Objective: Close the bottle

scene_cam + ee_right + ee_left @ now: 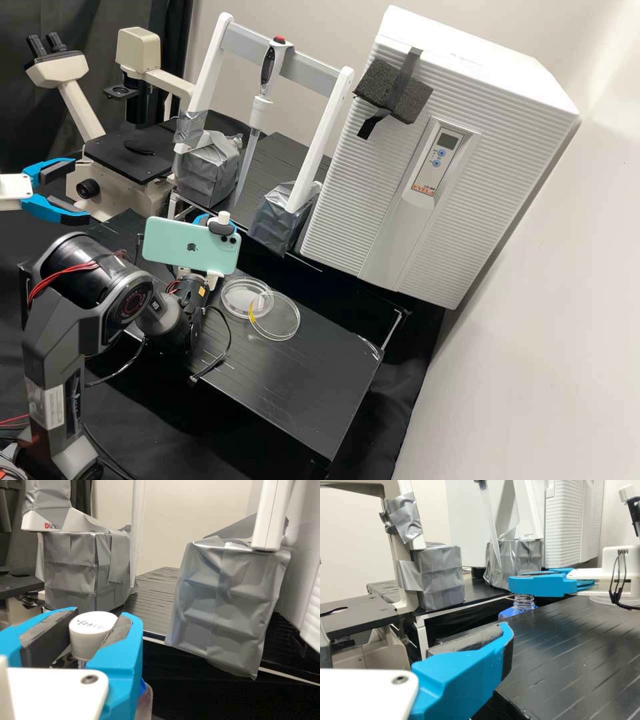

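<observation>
The bottle (pixel 522 603) stands just right of centre in the left wrist view, behind the far edge of the black ribbed tabletop (pixel 580 645). Its clear threaded neck is open and its bluish shoulder shows below, while the base is hidden by the tabletop's edge. The threads are bare, right under the blue fingers (pixel 542 584) of the right tool (pixel 92 631).

That tool is clamped on a white round cap (pixel 92 622). In the right wrist view, lower left, the grey pads press the cap from both sides, with its flat top facing up. Whether the cap's rim touches the neck cannot be told.

In the high view, the left tool (pixel 79 191) hangs at the left edge of the frame. Its two fingers are spread wide and grip nothing, and it is well apart from the bottle.

A mint-green phone (pixel 190 245) is mounted on the right arm, left of centre in the high view. Just right of it, two clear petri dishes (pixel 261 307) lie touching on the tabletop.

Beyond the bottle stands a tape-wrapped block (pixel 516 562). A pipette (pixel 263 93) hangs from a white stand at the upper middle, a microscope (pixel 113 153) sits at the upper left, and a ribbed white cabinet (pixel 440 153) stands to the right.
</observation>
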